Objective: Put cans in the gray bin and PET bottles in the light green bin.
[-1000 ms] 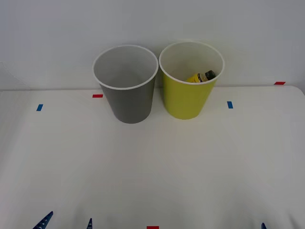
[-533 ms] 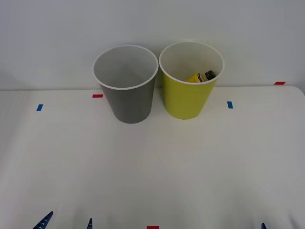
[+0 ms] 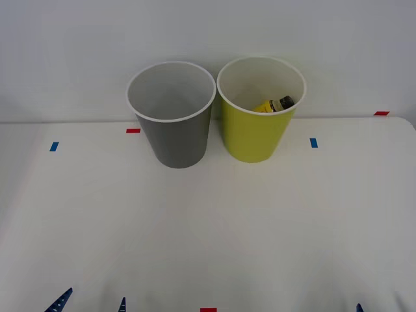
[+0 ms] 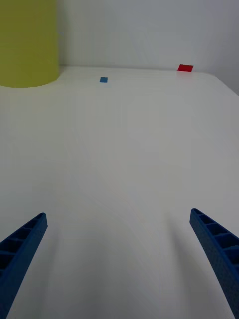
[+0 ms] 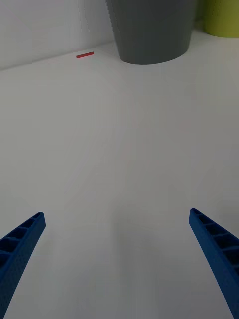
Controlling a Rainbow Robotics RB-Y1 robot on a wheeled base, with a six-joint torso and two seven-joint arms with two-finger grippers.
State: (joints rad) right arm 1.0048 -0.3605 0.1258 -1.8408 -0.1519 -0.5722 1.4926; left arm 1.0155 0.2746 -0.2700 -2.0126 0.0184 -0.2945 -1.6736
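We are parking both grippers, left gripper [image 5: 117, 264] and right gripper [image 4: 117, 264], spread and empty, since the PET bottle [image 3: 275, 104] is lying inside the light green bin [image 3: 255, 130] at upper centre.

Plain white wall [image 3: 208, 32] behind, bare and evenly lit, meeting the far edge of a white table [image 3: 208, 221]. Small tape marks on the tabletop: red [image 3: 133, 130] and blue [image 3: 54, 146] toward the table's far left, blue [image 3: 314, 142] and red [image 3: 381, 113] toward its far right, another red [image 3: 208, 310] at the near edge. Soft, diffuse light with faint shadows.
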